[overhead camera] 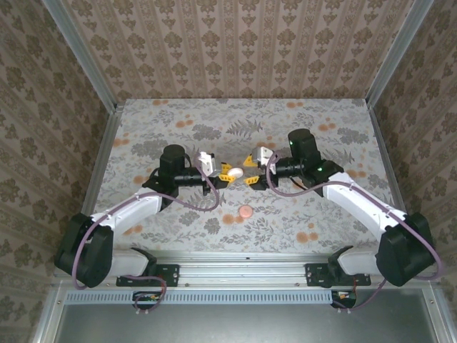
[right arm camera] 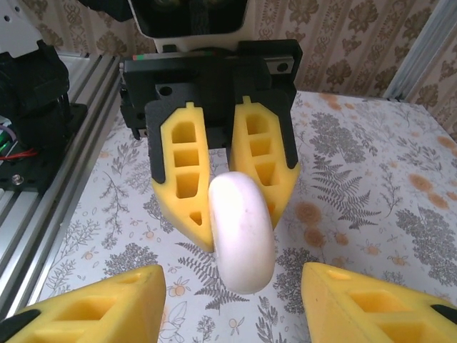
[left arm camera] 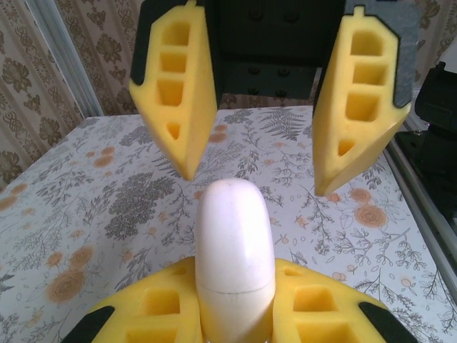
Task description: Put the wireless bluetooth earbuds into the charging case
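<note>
The left hand's (right arm camera: 239, 218) white oval piece (right arm camera: 241, 236) stands just before the right hand's (left arm camera: 255, 180) gap.

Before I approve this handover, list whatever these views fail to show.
- Top external: pink case too small to tell open or shut.
- Top external: white rounded piece too small to identify.
- Left wrist: its lower end hidden between fingers of the left gripper.
- Right wrist: fingers of the right gripper cut off by the bottom edge.

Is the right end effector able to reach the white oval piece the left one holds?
Probably yes: the right end effector is open, facing the white oval piece, nothing between them.
</note>
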